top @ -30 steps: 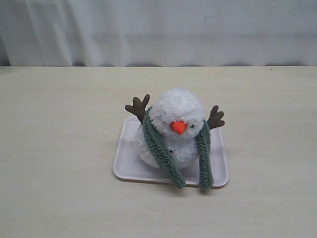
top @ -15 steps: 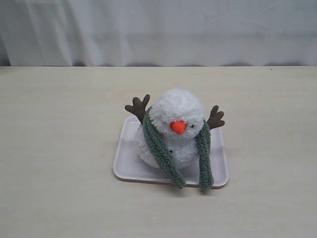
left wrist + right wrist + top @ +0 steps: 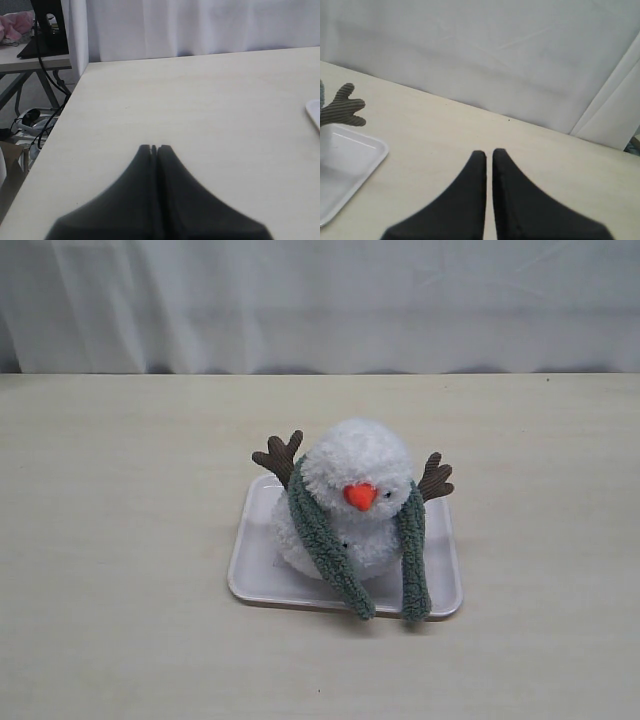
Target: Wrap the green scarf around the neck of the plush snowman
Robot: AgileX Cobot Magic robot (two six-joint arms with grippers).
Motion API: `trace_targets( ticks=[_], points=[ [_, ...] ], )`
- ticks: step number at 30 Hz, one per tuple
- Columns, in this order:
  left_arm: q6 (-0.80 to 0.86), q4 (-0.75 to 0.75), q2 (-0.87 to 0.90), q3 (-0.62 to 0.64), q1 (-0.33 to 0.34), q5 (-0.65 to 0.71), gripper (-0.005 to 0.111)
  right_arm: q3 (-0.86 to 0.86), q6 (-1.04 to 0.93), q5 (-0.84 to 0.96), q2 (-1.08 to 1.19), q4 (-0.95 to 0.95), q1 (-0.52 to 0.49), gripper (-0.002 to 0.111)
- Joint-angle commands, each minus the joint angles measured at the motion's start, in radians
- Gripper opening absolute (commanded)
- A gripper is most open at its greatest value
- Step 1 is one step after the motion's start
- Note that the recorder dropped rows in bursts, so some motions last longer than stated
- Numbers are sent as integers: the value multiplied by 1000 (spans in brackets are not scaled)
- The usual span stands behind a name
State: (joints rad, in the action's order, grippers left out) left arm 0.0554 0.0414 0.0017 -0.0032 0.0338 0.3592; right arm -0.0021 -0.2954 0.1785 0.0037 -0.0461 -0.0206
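The plush snowman (image 3: 357, 465) sits on a white tray (image 3: 255, 575) near the middle of the pale tabletop (image 3: 120, 540), facing the exterior camera with its head tipped slightly forward; its orange nose (image 3: 360, 496) points down and forward, and its two brown twig arms (image 3: 279, 455) stick up and out on either side of the head. The green scarf (image 3: 320, 540) is draped behind the head and comes forward over both shoulders; the snowman's neck is hidden under the head fluff and the knit, so how closely the scarf sits there cannot be told. The two ends hang down the front uncrossed; the end on the left of the exterior view runs slantwise toward the middle, the other drops nearly straight, and both tips reach the tray's front rim, near each other but apart. A white curtain (image 3: 320, 300) hangs behind the tabletop.

Neither arm shows in the exterior view. In the left wrist view the left tool (image 3: 154, 148) hovers over bare tabletop with its fingertips pressed together, holding nothing; only a corner of the tray shows at the edge. In the right wrist view the right tool (image 3: 489, 152) is closed with the thinnest slit between its fingers and grips nothing; it sits well apart from the tray and the one twig arm seen there.
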Motion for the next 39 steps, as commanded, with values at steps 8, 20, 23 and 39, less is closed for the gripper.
trace_targets(
  ticks=[8, 20, 23, 39],
  points=[
    [-3, -2, -2, 3, 1, -13, 0, 2, 4, 84, -4, -6, -1, 4],
    [-3, -2, -2, 3, 1, -13, 0, 2, 4, 164, -4, -6, -1, 4],
    [-3, -2, -2, 3, 1, -13, 0, 2, 4, 164, -4, -6, -1, 4],
    [-3, -2, -2, 3, 1, -13, 0, 2, 356, 162, -4, -41, -1, 4]
  ],
)
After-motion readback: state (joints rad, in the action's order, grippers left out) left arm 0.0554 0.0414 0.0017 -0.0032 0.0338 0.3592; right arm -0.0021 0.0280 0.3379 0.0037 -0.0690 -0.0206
